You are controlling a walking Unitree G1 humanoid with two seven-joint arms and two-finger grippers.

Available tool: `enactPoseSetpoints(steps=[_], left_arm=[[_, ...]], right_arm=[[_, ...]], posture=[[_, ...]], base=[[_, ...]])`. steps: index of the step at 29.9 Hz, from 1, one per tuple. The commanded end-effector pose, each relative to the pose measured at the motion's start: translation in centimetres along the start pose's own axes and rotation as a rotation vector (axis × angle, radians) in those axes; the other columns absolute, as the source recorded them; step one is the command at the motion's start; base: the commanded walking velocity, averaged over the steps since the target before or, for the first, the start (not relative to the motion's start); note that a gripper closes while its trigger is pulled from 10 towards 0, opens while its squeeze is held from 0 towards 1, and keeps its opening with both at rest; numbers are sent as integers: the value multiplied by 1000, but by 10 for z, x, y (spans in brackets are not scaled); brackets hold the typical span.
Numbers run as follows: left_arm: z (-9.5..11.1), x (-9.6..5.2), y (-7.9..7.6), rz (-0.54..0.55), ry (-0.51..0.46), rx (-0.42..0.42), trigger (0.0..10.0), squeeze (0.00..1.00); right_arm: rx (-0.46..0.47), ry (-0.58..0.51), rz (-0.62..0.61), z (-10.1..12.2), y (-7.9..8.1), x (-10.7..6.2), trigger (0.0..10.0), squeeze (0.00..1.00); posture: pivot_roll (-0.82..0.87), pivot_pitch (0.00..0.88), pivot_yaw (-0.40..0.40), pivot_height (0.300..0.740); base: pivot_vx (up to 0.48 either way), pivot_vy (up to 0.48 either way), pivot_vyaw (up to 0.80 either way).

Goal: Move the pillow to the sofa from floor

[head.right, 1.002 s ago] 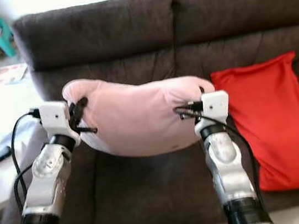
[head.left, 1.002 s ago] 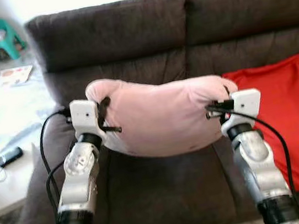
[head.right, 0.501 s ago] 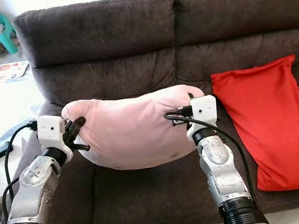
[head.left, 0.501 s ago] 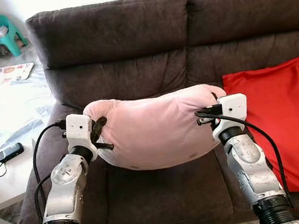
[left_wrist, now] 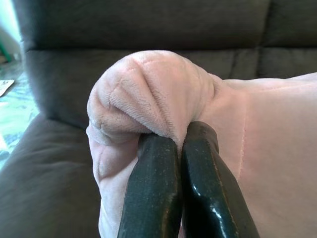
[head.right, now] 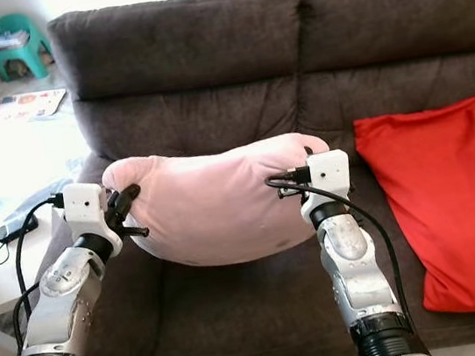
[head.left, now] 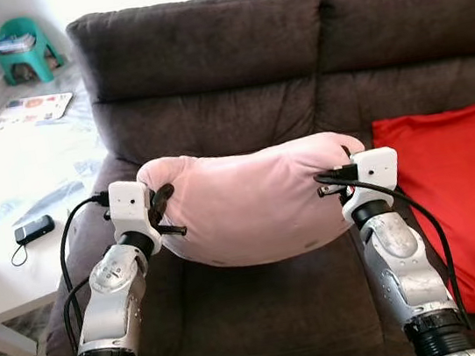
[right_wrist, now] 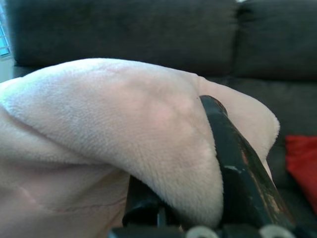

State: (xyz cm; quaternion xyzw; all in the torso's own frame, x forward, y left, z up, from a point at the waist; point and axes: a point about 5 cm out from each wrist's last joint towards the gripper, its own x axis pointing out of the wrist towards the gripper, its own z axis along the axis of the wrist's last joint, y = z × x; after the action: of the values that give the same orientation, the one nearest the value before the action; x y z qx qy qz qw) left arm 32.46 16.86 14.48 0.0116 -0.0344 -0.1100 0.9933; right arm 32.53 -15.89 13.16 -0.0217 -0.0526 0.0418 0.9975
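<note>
Both grippers, left (head.left: 165, 213) and right (head.left: 334, 184), pinch the sagging pink pillow (head.left: 254, 202) by thin corners that might slip free above the sofa (head.left: 204, 67).

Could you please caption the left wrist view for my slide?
Left gripper shut on a bunched corner of the pink pillow, dark grey sofa behind.

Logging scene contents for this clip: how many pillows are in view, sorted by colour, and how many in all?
Pink pillow: 1, held over the sofa seat between the left gripper and right gripper
Red pillow: 1, lying on the sofa seat to the right
Total: 2
</note>
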Motion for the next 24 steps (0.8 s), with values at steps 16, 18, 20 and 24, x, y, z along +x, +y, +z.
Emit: enactPoseSetpoints(steps=[16,18,20,24], left_arm=[[16,4,-3,-12,-71,8,10000,0],[21,5,-5,-19,-88,8,10000,0],[23,6,-6,-22,-98,7,10000,0],[35,7,-12,-110,-109,10,10000,0]], right_arm=[[14,-65,-9,15,3,7,10000,0],[15,-64,-16,15,2,7,10000,0],[15,-66,-16,15,2,7,10000,0],[9,-59,-21,14,1,9,10000,0]], posture=[[33,25,-5,740],[33,25,-4,740],[33,26,-4,740],[35,25,-4,740]], base=[[0,195,0],[0,0,0],[0,0,0],[0,0,0]])
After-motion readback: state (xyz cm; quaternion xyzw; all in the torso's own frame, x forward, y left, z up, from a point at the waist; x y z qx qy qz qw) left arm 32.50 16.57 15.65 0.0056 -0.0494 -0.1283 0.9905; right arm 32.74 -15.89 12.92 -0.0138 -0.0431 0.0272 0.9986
